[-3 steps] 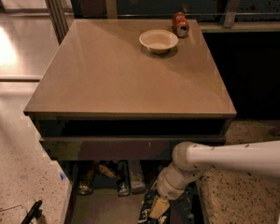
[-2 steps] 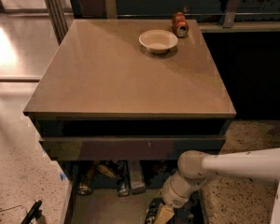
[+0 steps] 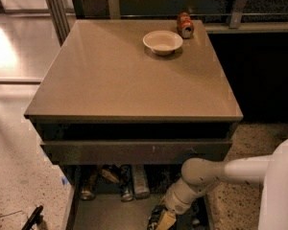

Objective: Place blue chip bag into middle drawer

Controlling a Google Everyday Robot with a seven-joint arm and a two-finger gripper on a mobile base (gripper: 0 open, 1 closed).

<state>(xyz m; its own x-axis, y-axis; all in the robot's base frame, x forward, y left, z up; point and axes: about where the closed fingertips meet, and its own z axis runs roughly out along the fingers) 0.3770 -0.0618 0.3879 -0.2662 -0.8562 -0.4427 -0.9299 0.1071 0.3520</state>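
Note:
The middle drawer (image 3: 110, 213) is pulled out at the bottom of the view, with dark side walls and a grey-tan floor. My gripper (image 3: 161, 218) is low inside its right front part, on the end of the white arm (image 3: 216, 172) that comes in from the right. A dark and yellow-tan crumpled thing (image 3: 164, 221) sits right at the gripper. I cannot tell whether it is the blue chip bag. No clear navy bag with white lettering shows elsewhere.
Several cans and bottles (image 3: 127, 181) lie at the back of the open drawer. A plain dark drawer front (image 3: 134, 152) sits above it. On the tan cabinet top (image 3: 115, 75) stand a white bowl (image 3: 162, 42) and a red soda can (image 3: 185, 25). A dark object (image 3: 32, 218) lies on the floor at lower left.
The arm and gripper have sunk a little lower in the open drawer. Bowl and can have not moved.

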